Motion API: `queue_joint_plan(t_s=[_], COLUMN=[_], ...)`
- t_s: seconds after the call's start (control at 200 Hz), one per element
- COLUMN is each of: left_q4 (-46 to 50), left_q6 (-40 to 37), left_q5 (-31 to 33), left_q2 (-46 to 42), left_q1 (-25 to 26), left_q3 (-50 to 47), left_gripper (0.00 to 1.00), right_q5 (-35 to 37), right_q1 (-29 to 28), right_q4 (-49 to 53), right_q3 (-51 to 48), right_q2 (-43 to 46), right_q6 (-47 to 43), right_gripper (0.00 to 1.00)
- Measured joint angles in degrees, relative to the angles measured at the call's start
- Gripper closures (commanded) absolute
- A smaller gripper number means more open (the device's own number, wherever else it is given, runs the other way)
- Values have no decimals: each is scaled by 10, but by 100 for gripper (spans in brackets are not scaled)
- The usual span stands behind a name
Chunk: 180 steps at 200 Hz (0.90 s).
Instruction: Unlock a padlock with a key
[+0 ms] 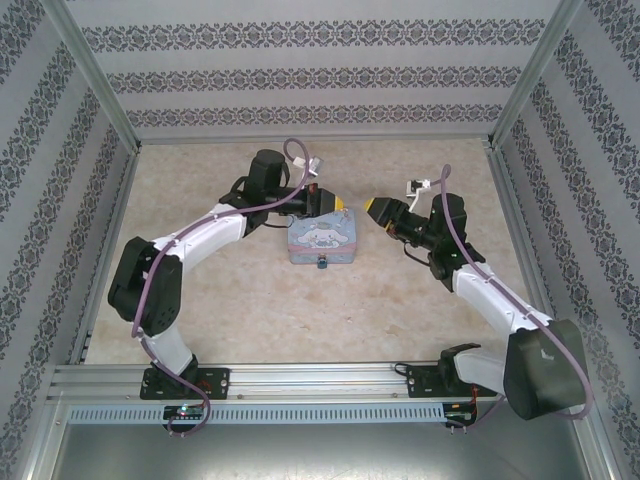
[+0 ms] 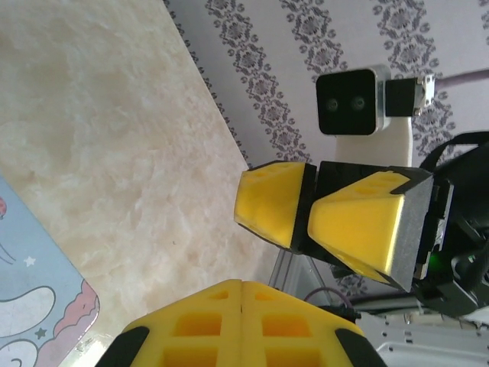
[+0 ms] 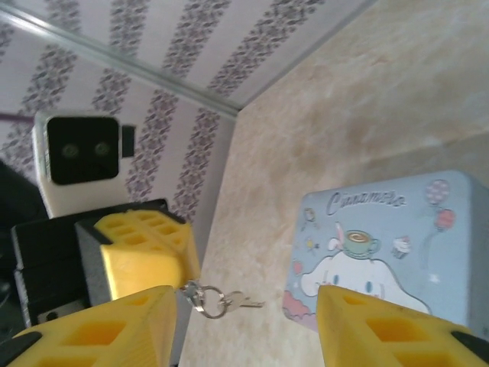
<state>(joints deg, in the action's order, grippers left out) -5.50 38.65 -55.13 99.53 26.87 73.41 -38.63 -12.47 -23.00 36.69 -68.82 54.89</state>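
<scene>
The left gripper (image 1: 337, 203) hovers over the far edge of the pastel-blue cartoon tin (image 1: 325, 238). In its own wrist view the left gripper (image 2: 243, 289) has its yellow fingers pressed together. From the right wrist view, the left gripper (image 3: 145, 256) pinches the key ring (image 3: 205, 300) at its tip, and a small silver key (image 3: 248, 301) dangles from the ring. The right gripper (image 1: 379, 208) faces it from the right, a short gap away. There the right gripper (image 3: 246, 317) is open, touching nothing. The tiny bluish padlock (image 1: 322, 264) sits at the tin's near edge.
Patterned walls (image 1: 320, 75) and metal frame posts (image 1: 95, 80) enclose the beige table (image 1: 300, 320). The tin's lid (image 3: 382, 237) lies below and mostly left of the dangling key. The right gripper (image 2: 309, 218) fills the right of the left wrist view.
</scene>
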Motion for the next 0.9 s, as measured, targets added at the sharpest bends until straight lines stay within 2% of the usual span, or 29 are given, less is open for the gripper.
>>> queue_joint_plan(t_s=[0.31, 0.68, 0.779, 0.899], left_q4=[17, 11, 8, 3], left_q6=[-27, -22, -22, -18], left_q5=[-37, -40, -40, -40], left_q2=[22, 22, 22, 22], left_q1=[0, 0, -1, -1], left_q3=[14, 14, 14, 14], left_gripper=[100, 100, 100, 100], right_q5=[-73, -93, -93, -93], right_q1=[0, -24, -24, -24], right_q4=[-91, -150, -159, -169], right_q3=[0, 1, 1, 1], right_q2=[-66, -113, -113, -114], right_q6=[8, 24, 27, 34], right_gripper=[55, 62, 67, 78])
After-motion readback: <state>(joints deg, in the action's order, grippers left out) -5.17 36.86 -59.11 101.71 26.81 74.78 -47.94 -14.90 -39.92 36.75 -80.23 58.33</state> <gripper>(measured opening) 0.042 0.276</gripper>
